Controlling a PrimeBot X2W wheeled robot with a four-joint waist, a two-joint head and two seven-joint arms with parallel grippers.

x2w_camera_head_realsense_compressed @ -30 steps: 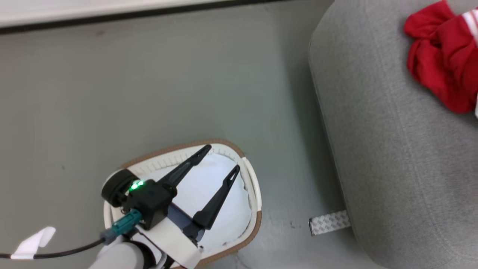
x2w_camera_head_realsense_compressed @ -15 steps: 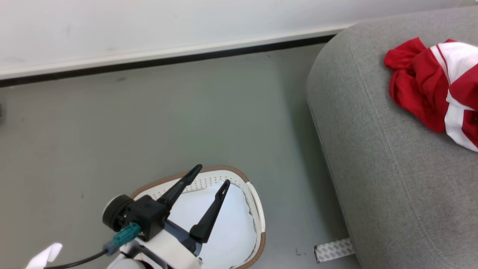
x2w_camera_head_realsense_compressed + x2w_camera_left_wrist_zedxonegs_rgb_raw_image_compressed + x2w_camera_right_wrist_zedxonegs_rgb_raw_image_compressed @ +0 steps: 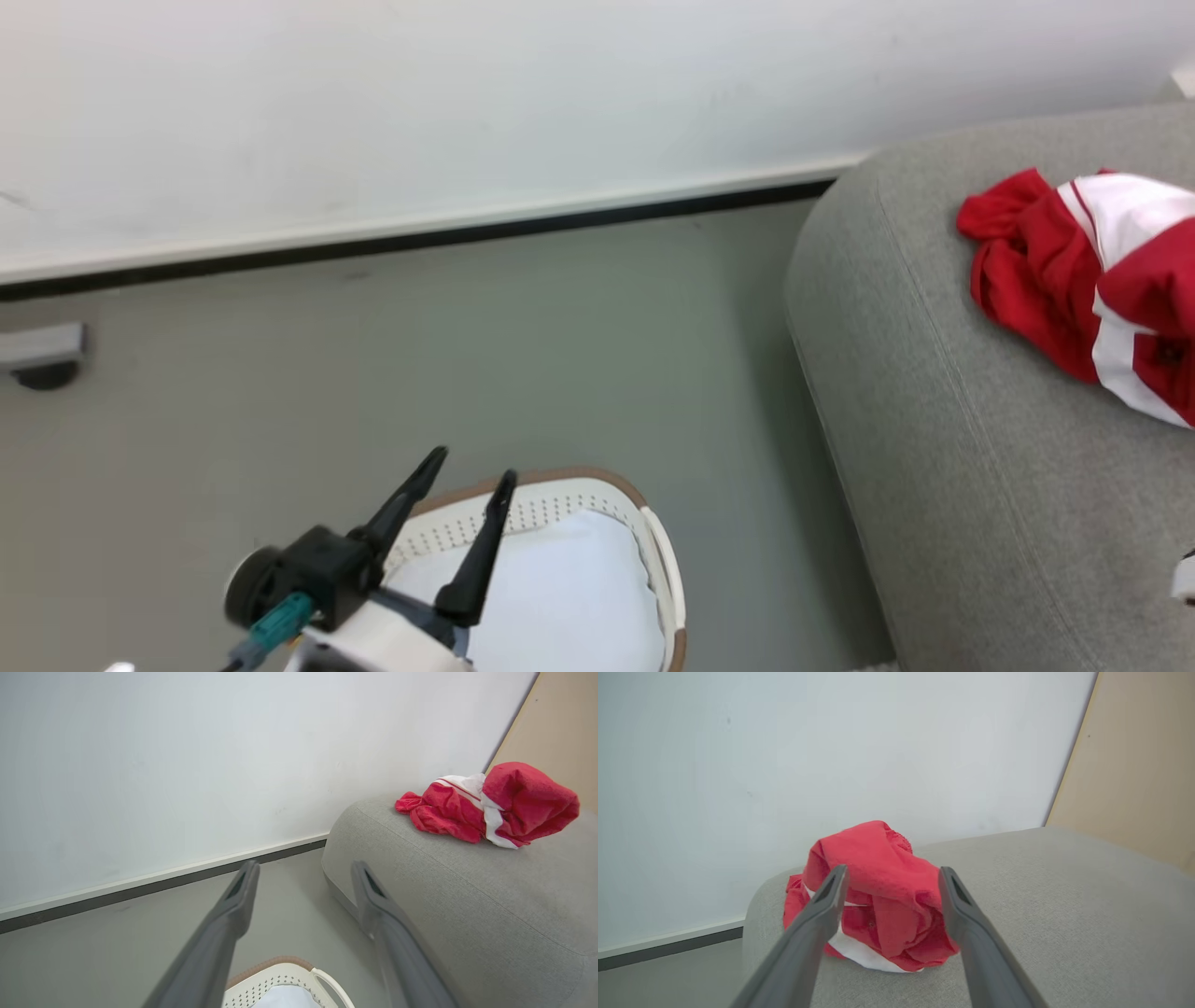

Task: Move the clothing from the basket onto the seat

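Apparently the transfer was at its tail end. The clothing (image 3: 1083, 280) lay in a crumpled red-and-white heap on the seat (image 3: 980, 485), near its rounded corner by the wall. What showed of the basket (image 3: 665, 597) on the floor held only the pale pad (image 3: 560, 597), though its near part was cut off by the frame.

The right jaws stood apart and empty in the right wrist view, aimed at the heap, which rested on the seat beyond them rather than between them. The left jaws were likewise parted and held nothing, raised over the basket's far rim.

The likely next move was a further tilt of the head up toward the wall. If nothing red remained in the basket, both arms needed only to draw clear of the seat without snagging the cloth.

Against the head view of a second earlier, the camera had tilted up: more wall showed, and the basket sat lower in frame. The heap kept its place on the seat. The left jaws had lifted from over the pad toward the rim, and their fingers looked closer together, perhaps only from the angle.
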